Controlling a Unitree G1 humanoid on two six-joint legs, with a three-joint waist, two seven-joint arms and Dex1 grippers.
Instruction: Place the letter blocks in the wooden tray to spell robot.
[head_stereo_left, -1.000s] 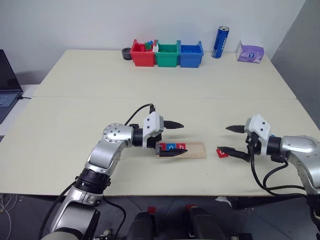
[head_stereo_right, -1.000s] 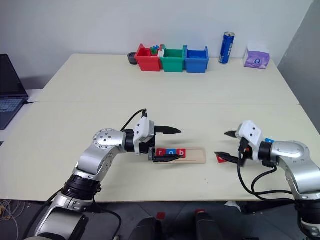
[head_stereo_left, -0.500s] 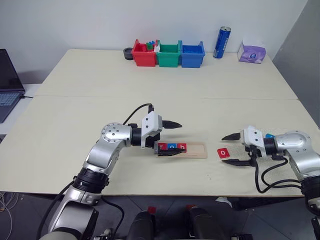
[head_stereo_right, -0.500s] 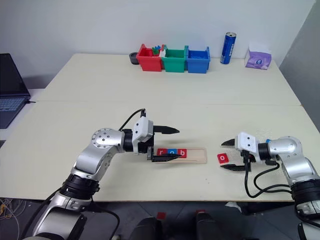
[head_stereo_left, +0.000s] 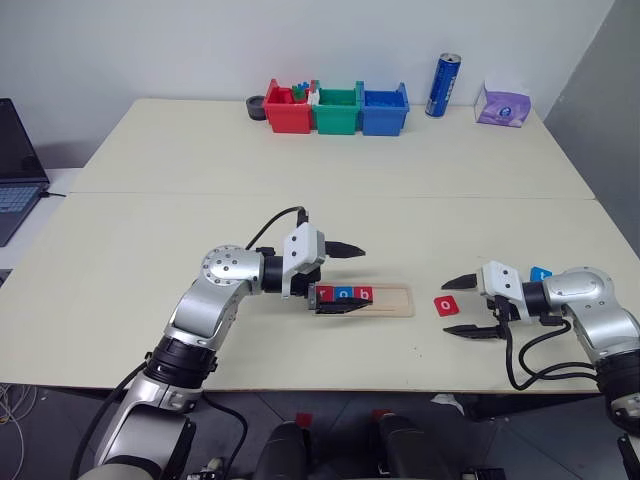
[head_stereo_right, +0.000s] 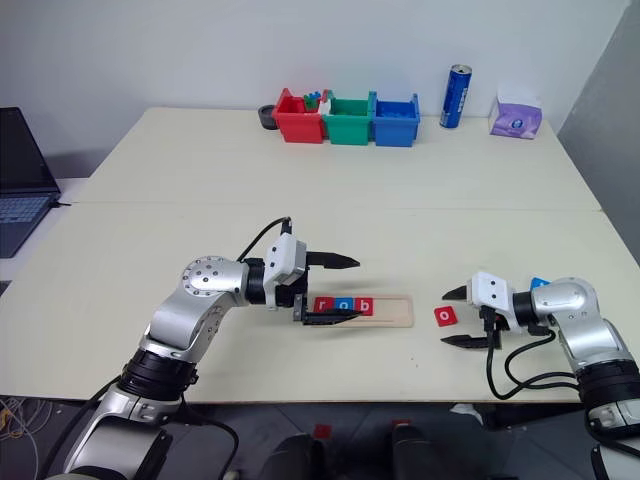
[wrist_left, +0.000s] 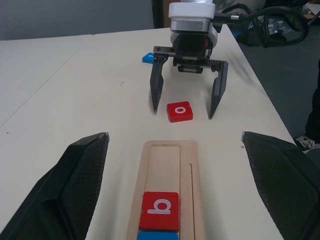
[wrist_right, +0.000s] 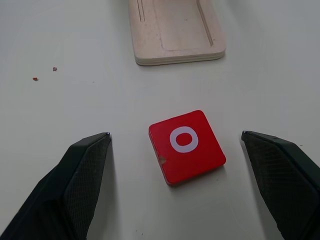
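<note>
The wooden tray (head_stereo_left: 396, 299) lies mid-table with three letter blocks at its left end: a red r (head_stereo_left: 322, 293), a blue o (head_stereo_left: 343, 294) and a red b (wrist_left: 159, 210). Its right end is bare. A red o block (wrist_right: 186, 145) lies flat on the table just right of the tray. My right gripper (head_stereo_left: 448, 307) is open, low over the table, with one finger on each side of that block and apart from it. A blue block (head_stereo_left: 540, 273) lies behind the right wrist, its letter a white t. My left gripper (head_stereo_left: 364, 277) is open above the tray's left end.
Red (head_stereo_left: 283, 107), green (head_stereo_left: 336, 108) and blue (head_stereo_left: 384, 108) bins stand at the table's far edge, with a blue can (head_stereo_left: 441, 85) and a purple tissue pack (head_stereo_left: 502, 103) to their right. A laptop (head_stereo_left: 15, 170) sits off the left side.
My right gripper has sunk toward the table and tilted down, and its fingers now straddle the red o block. The left arm and the tray's blocks have not moved.
</note>
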